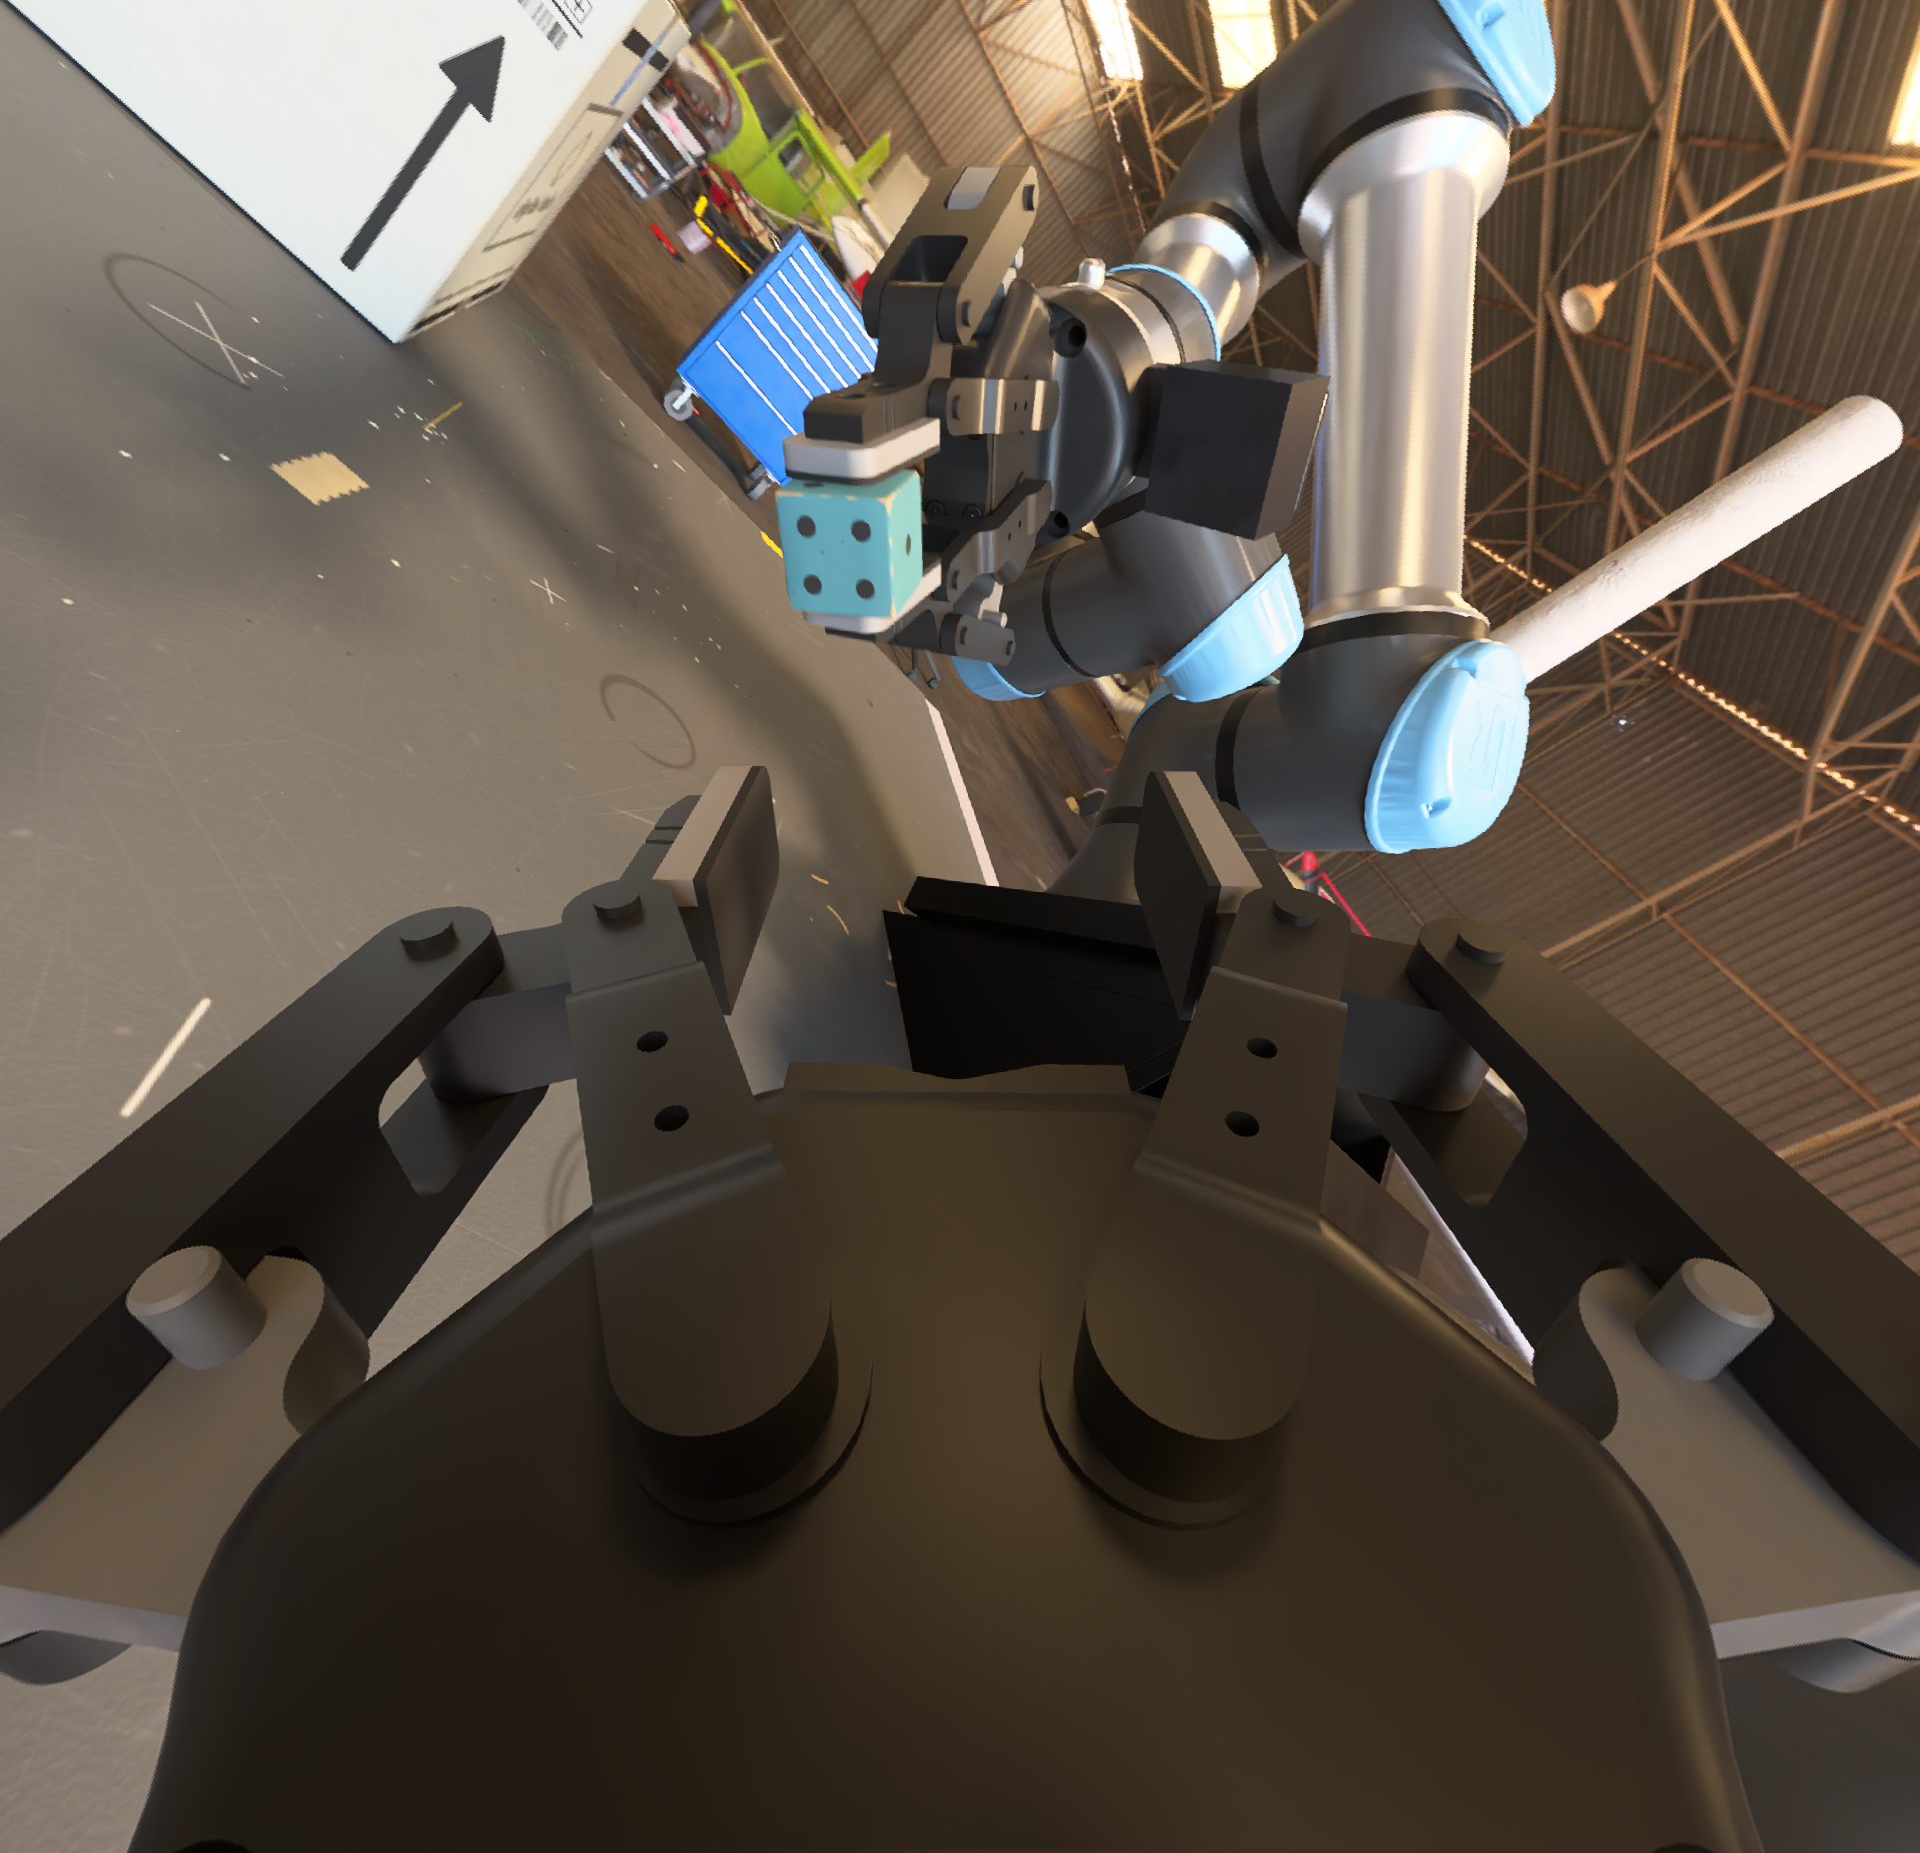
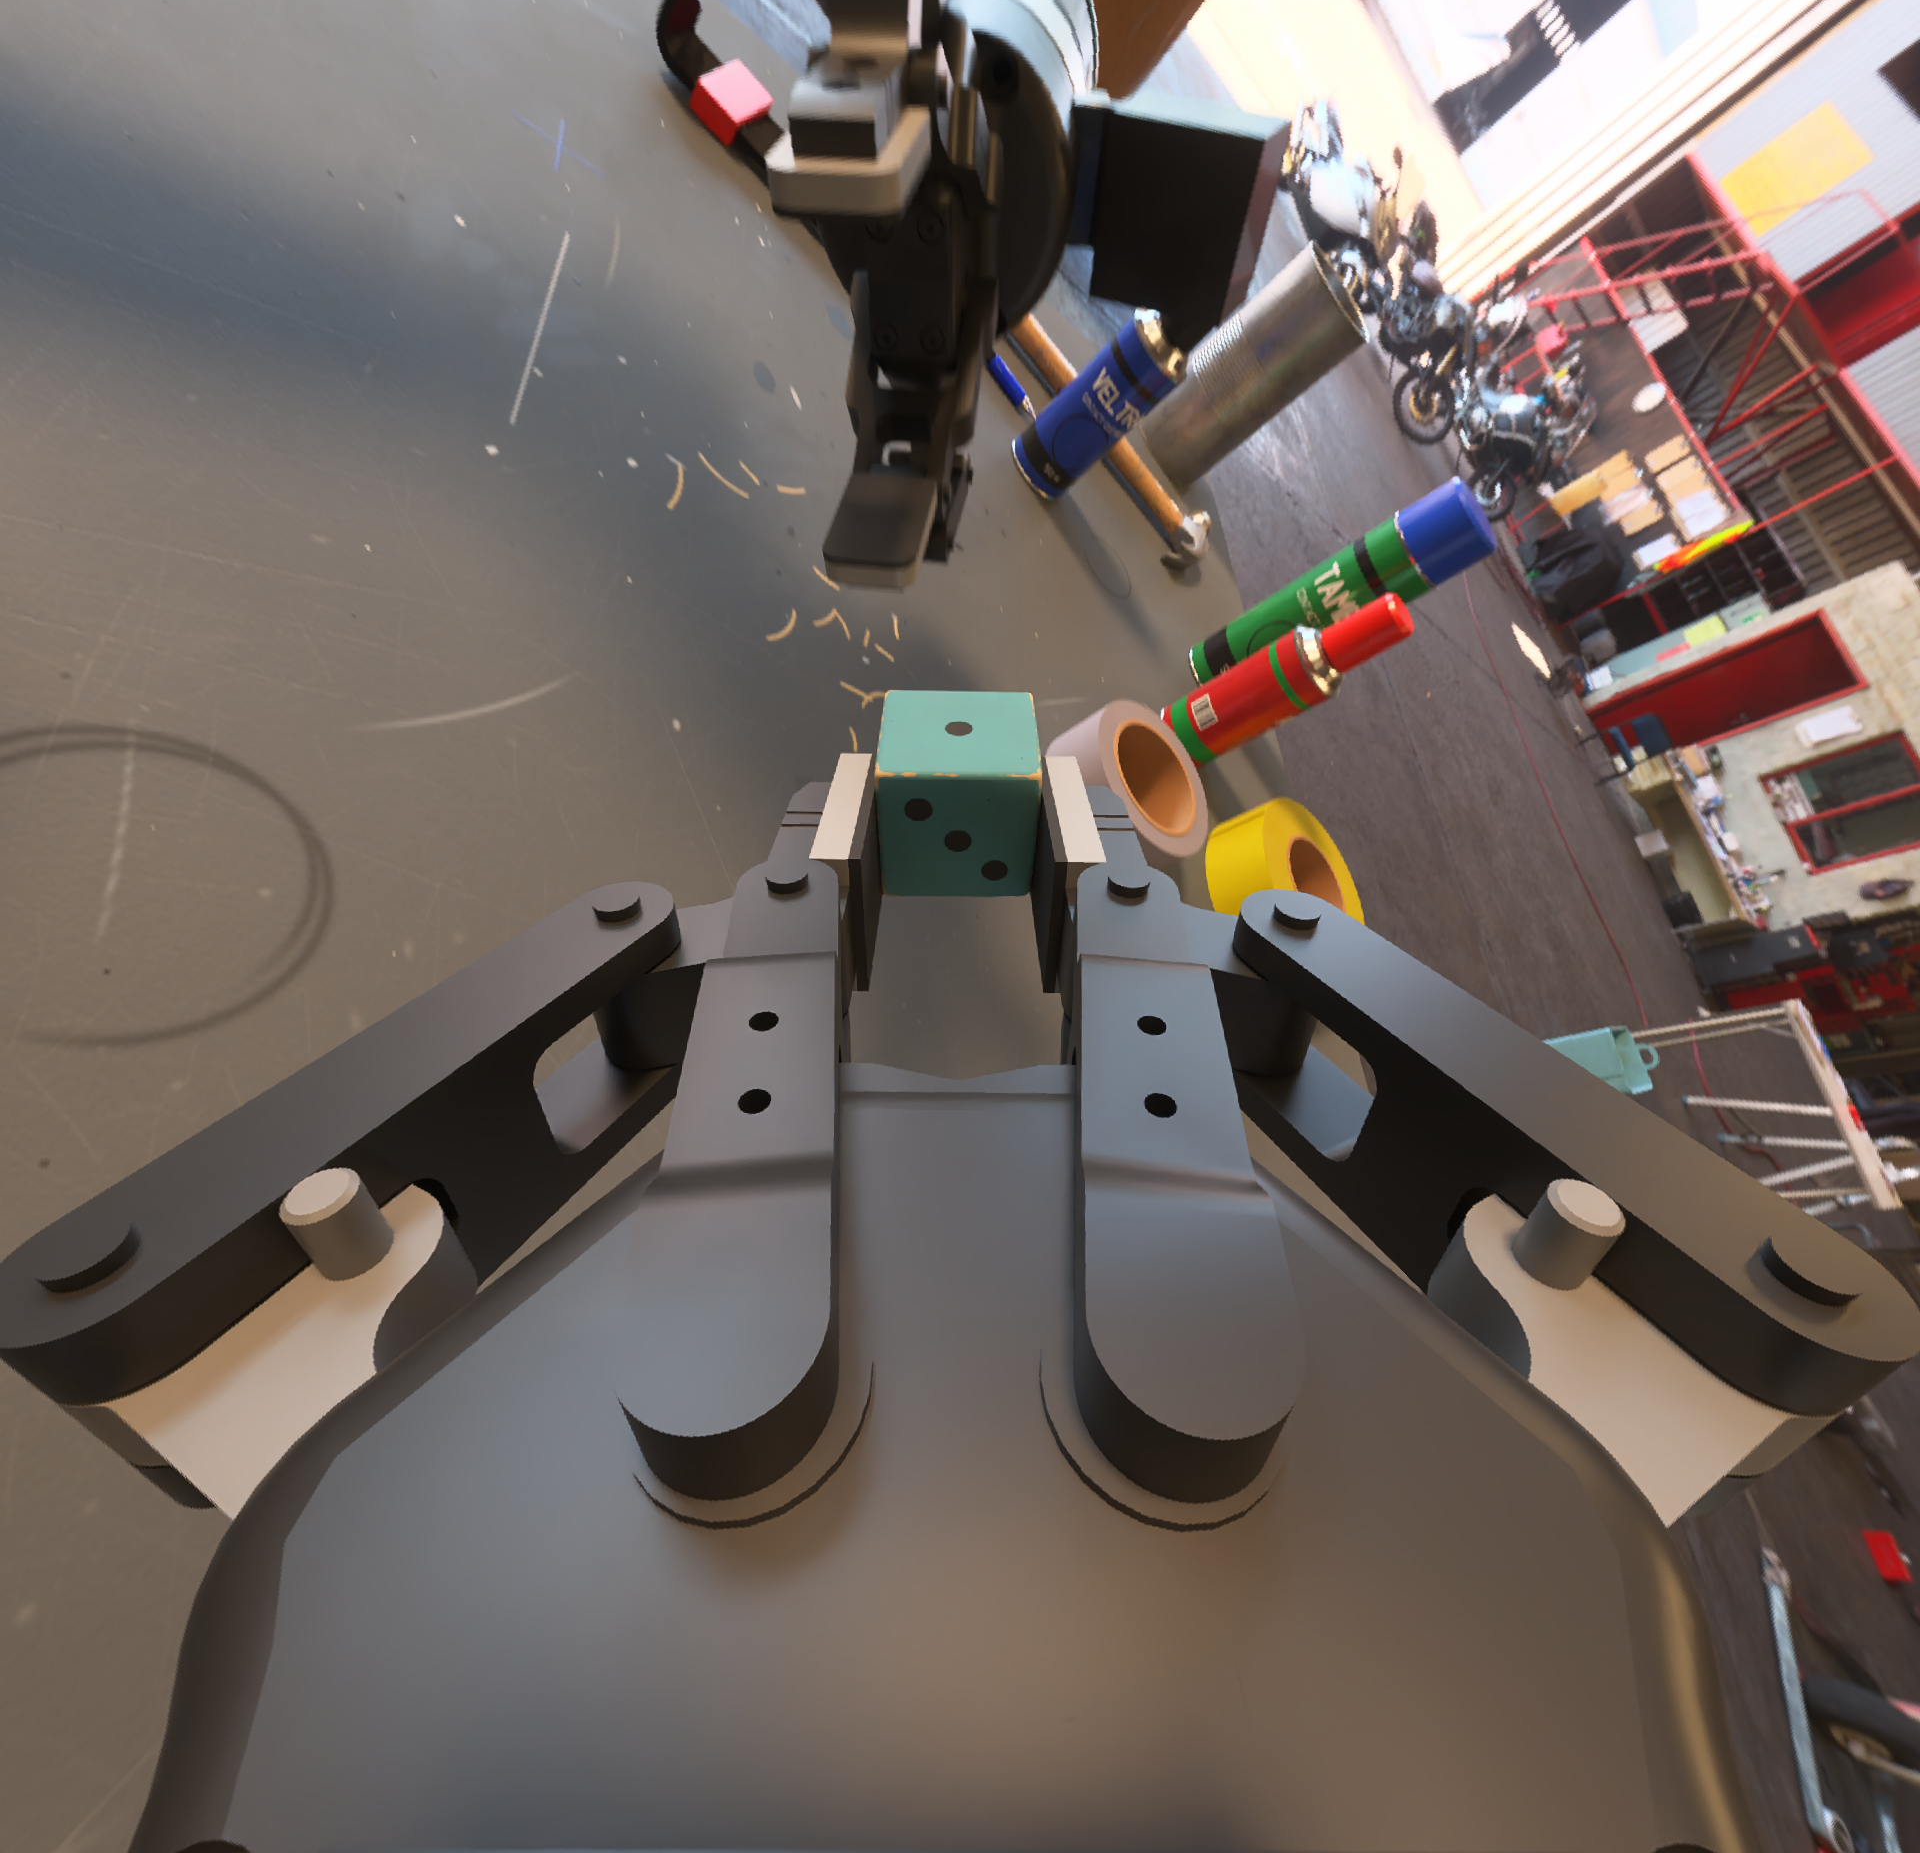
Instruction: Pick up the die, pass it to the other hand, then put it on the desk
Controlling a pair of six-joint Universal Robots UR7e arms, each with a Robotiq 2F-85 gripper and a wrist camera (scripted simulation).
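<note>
1. Counter [image 2: 312, 453]: broad grey surface, scratched and flecked with shavings; carries all loose stock listed below.
2. White carton [image 1: 312, 68]: large box with a black arrow, standing on the counter well away from both arms.
3. Metal cylinder [image 2: 1247, 369]: ribbed tube standing upright near the far counter edge.
4. Spray cans: one blue [image 2: 1096, 406], one green with blue cap [image 2: 1340, 577], one red [image 2: 1278, 686], all standing upright, grouped to the right of the held item.
5. Tape rolls: one pale [image 2: 1138, 775], one yellow [image 2: 1283, 858], just beside the right gripper's outer finger.
6. Left gripper [image 1: 940, 884]: fingers spread apart, nothing between them; in the right wrist view it hangs ahead with its fingers stacked one above the other.
7. Right gripper [image 2: 956, 816]: clamped on the die, one pad on each opposite side face.
8. Die [image 2: 956, 795]: teal cube with black pips, held clear of the counter at the fingertips.
9. Governing relation: the die [image 1: 852, 556] lies directly ahead of the left gripper, apart from it, above its fingertips in the left wrist view. A cube offers no long axis. The free faces are those the right pads leave bare; judged, the left gripper must advance and close across that pair.
</note>
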